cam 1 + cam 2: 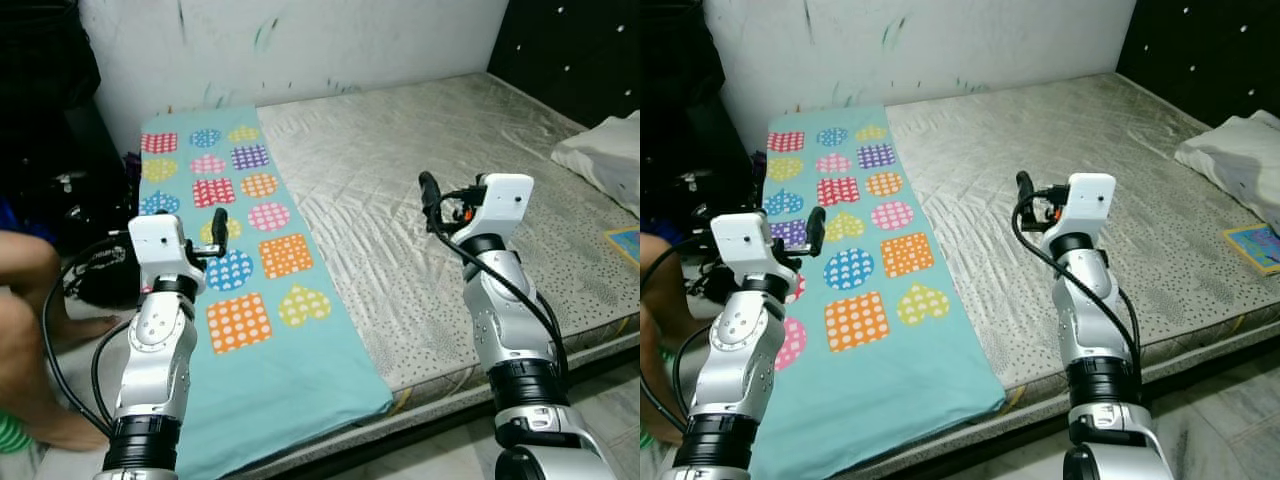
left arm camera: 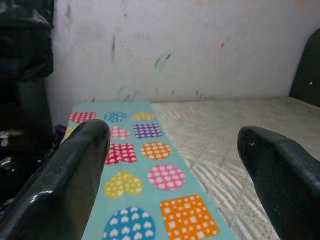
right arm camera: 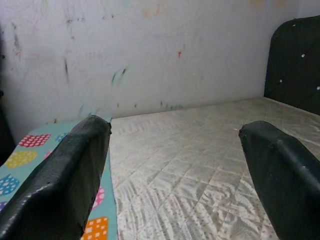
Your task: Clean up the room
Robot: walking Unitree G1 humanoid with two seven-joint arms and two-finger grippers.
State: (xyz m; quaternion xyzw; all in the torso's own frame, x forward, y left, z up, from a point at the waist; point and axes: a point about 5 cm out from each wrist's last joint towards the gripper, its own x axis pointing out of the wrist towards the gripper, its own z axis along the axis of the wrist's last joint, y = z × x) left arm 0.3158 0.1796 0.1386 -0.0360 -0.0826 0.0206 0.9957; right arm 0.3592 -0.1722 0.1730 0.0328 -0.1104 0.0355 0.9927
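The robot stands at the side of a bare mattress (image 1: 430, 190) with both arms raised over it. The left gripper (image 2: 172, 175) hovers above a teal sheet (image 1: 290, 360) printed with dotted hearts, squares and circles, and its fingers (image 2: 65, 185) stand wide apart with nothing between them. The right gripper (image 3: 175, 175) hangs over the grey quilted surface further to the right, its fingers (image 3: 65, 180) likewise spread wide and empty.

As for progress, the tidying seems to be at an early or middle stage. The teal sheet lies flat in a long strip along the left part of the bed, its near end draped over the mattress edge, while the rest of the mattress is uncovered. Neither gripper has hold of anything, so the next step is not yet begun. The sheet is probably the thing to be dealt with, whether spread further or folded; that is a judgement only. What else remains: a white pillow (image 1: 600, 160) sits at the far right near the dark headboard (image 1: 570, 50), and a small flat coloured item (image 1: 625, 243) lies near it at the bed's right edge; what it is cannot be told.

By count: one sheet, one pillow, one small flat item, two grippers. A person's bare leg (image 1: 25, 300) shows on the left beside the bed.
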